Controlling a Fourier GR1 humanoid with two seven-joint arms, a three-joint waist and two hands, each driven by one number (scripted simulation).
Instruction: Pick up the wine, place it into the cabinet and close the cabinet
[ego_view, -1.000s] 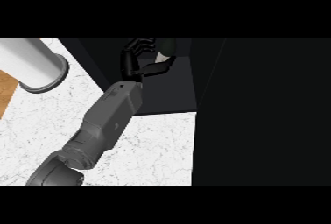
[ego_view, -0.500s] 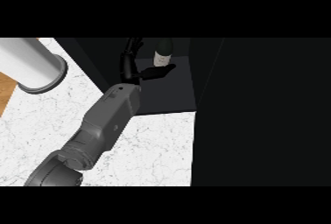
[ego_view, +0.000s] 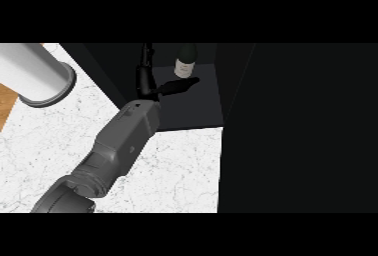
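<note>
Trouble is most likely to come from the hand catching the wine bottle (ego_view: 186, 61) as it backs out of the cabinet (ego_view: 188, 107). The bottle stands upright on the dark cabinet floor, toward the back, and the thumb of the one hand in view (ego_view: 151, 85) points toward it, its tip just below the bottle's pale label. I judge that a sideways or upward sweep of that thumb could tip the bottle, since it is tall and narrow. A second risk is the door: the large black panel (ego_view: 303, 130) filling the right of the view is probably the open cabinet door, and swinging it while the forearm (ego_view: 122, 140) lies across the cabinet's front edge would trap the arm. If the bottle sits too near the opening, the closing door could also strike it, though its depth inside cannot be judged well from this steep angle.

The grey forearm comes up from the lower left across the white marble counter (ego_view: 177, 170) and reaches into the cabinet's mouth. Its black fingers stretch straight up along the left inner wall, the thumb splayed out to the right; the hand is spread and holds nothing. Which arm this is cannot be told for certain; it enters from the left. A white cylinder (ego_view: 33, 70) stands on the counter at upper left, well apart from the arm.
</note>
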